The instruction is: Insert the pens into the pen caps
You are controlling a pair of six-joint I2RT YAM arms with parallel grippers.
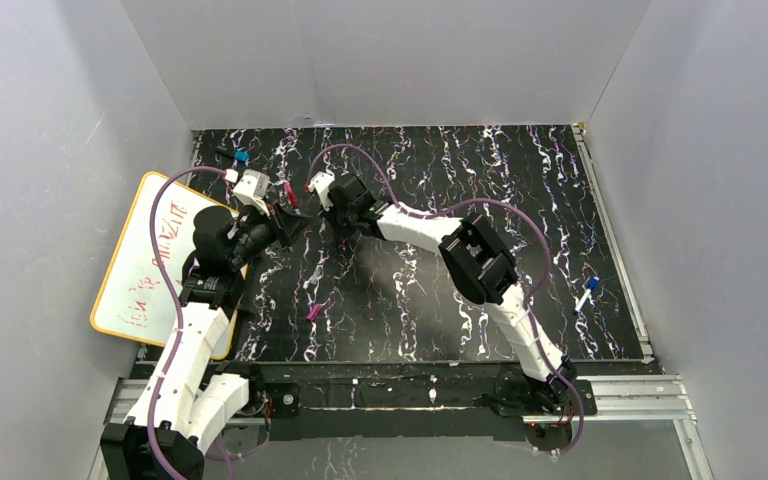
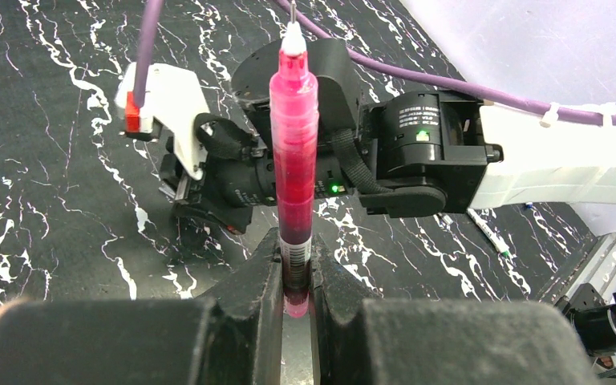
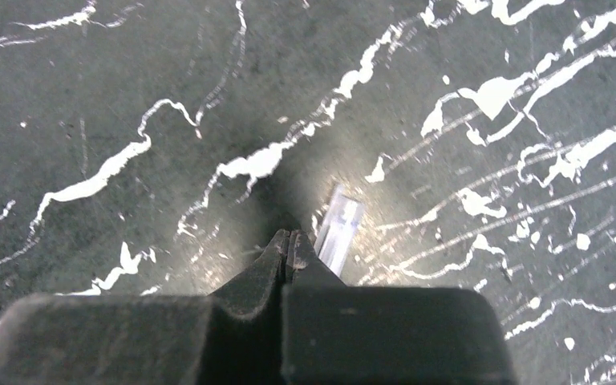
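My left gripper (image 2: 295, 250) is shut on the lower end of a magenta pen (image 2: 293, 136) and holds it upright above the table, its white tip (image 2: 293, 38) bare. The top view shows this gripper (image 1: 285, 214) and pen (image 1: 287, 192) at the back left. My right gripper (image 3: 289, 237) is shut and empty, its tips down at the table. A greyish clear pen cap (image 3: 338, 224) lies just right of them, untouched. In the top view the right gripper (image 1: 316, 210) is close beside the left. A magenta cap (image 1: 313, 312) lies near the front left. A white pen (image 1: 586, 294) lies far right.
A whiteboard (image 1: 150, 260) with a yellow rim overlaps the table's left edge. A short black object with a blue tip (image 1: 236, 156) lies at the back left corner. White walls close in on three sides. The right arm's wrist (image 2: 417, 152) hangs just right of the held pen.
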